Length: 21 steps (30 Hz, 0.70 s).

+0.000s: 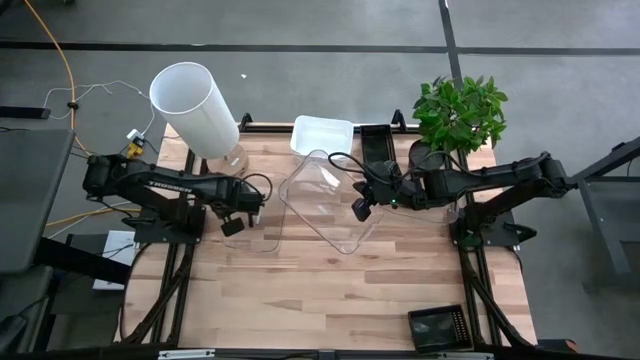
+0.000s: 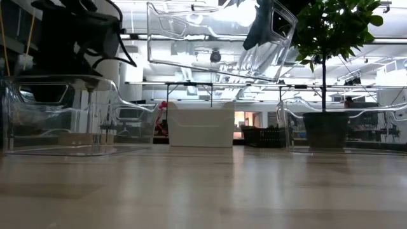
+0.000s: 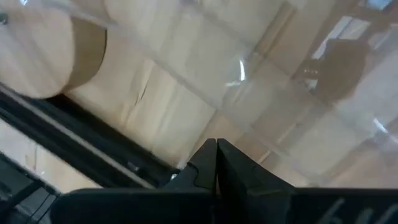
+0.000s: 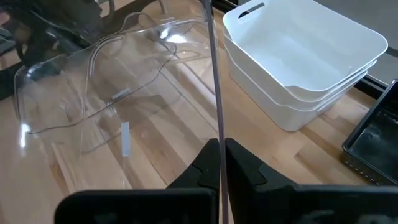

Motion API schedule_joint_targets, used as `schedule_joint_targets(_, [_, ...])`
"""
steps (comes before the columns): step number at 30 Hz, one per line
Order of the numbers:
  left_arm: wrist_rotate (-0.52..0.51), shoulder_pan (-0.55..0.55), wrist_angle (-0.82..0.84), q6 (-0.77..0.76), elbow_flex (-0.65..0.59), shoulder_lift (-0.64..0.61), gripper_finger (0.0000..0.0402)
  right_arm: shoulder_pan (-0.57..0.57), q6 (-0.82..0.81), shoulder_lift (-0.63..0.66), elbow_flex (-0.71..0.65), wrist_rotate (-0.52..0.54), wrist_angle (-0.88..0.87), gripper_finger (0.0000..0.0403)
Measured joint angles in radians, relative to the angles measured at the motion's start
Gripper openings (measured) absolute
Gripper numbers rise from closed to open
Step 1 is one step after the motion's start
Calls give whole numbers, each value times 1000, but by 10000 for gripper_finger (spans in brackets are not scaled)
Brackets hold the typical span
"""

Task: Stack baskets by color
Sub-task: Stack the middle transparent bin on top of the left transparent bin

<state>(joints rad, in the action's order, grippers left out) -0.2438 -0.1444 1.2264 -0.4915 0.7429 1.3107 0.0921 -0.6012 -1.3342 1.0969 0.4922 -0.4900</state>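
Gripping the rim of a clear basket (image 1: 325,205), the right pincer (image 1: 362,207) is seen near the middle of the wooden surface (image 1: 330,290); in the right wrist view its fingers (image 4: 199,168) are pressed together on the thin clear wall. In the low view this clear basket (image 2: 216,38) is held tilted, lifted well above the surface. The left pincer (image 1: 233,224) is placed over a second clear basket (image 1: 255,215) on the left side, which rests on the surface; its fingers (image 3: 202,165) are pressed together, and whether the clear wall is pinched between them cannot be told. A third clear basket (image 2: 343,127) is seen at the right in the low view, around the pot of a green plant (image 1: 460,115). White baskets (image 1: 321,136) are stacked one inside another at the far edge, just behind the lifted clear one; at least two nested rims are shown in the right wrist view. A black basket (image 1: 377,145) is set just beside them, and another black basket (image 1: 437,327) lies at the near right corner, well apart. A big white cylinder (image 1: 195,108) is seen at the far left.
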Motion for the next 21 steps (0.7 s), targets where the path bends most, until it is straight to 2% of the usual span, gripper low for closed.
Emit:
schedule_joint_targets(3, [10,0,-68,6,-14,0,0,0,0,0,0,0,0,0])
schedule_joint_targets(8, [87,14,-178,12,-16,0,0,0,-17,3,0,-1,4,0])
schedule_joint_targets(12, [115,55,-272,-20,-16,0,0,0,-32,25,0,-1,25,0])
schedule_joint_targets(21, [135,163,-546,-106,-16,0,0,-1,-129,94,1,77,19,0])
